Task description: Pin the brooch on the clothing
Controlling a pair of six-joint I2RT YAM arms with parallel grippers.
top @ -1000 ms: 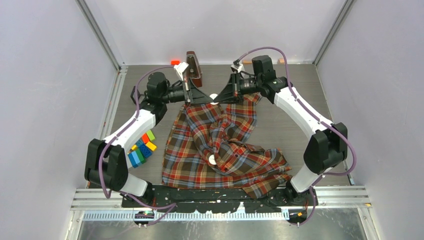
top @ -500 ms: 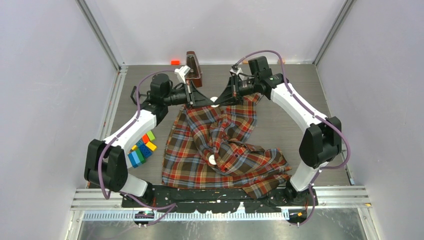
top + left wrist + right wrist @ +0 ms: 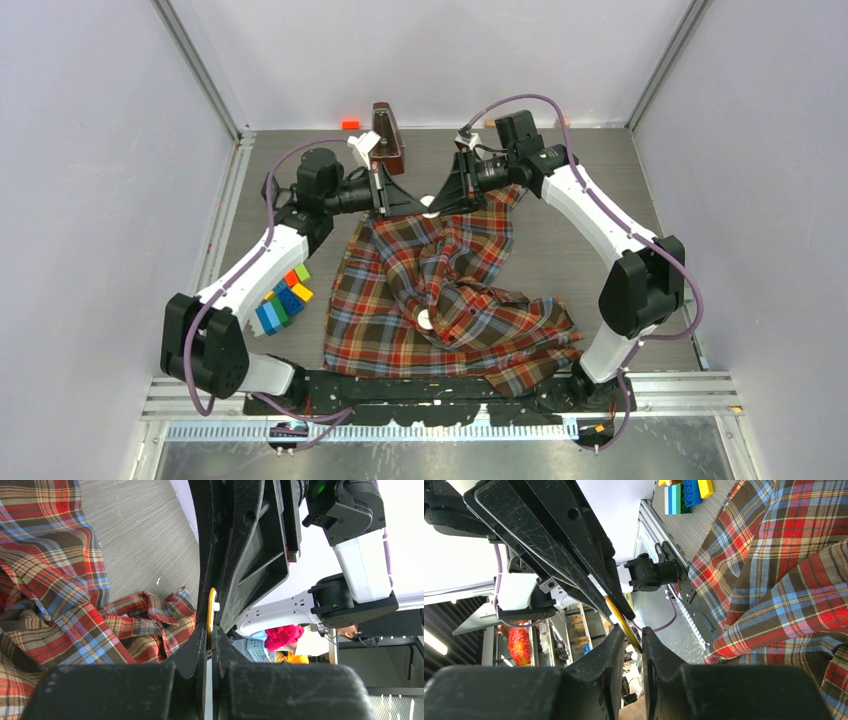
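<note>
The plaid shirt (image 3: pixel 445 290) lies crumpled on the table in red, brown and light-blue checks; it also shows in the left wrist view (image 3: pixel 55 590) and the right wrist view (image 3: pixel 784 565). The brooch (image 3: pixel 428 200), a small white disc with a yellow rim, is held in the air over the shirt's far edge. My left gripper (image 3: pixel 417 204) and right gripper (image 3: pixel 438 202) meet there tip to tip. The yellow rim (image 3: pixel 211 611) sits pinched between the left gripper's (image 3: pixel 210 632) jaws. The rim (image 3: pixel 623 624) also sits slanted between the right gripper's (image 3: pixel 634 636) narrow jaws.
A small white round thing (image 3: pixel 424 320) lies on the shirt's middle fold. Coloured toy bricks (image 3: pixel 282 297) lie left of the shirt. A brown upright object (image 3: pixel 388 137) and an orange block (image 3: pixel 350 124) stand at the back edge. Walls enclose three sides.
The right gripper has stayed almost in place at the left gripper. The left arm's elbow has swung down and left. The brooch stays between the two grippers.
</note>
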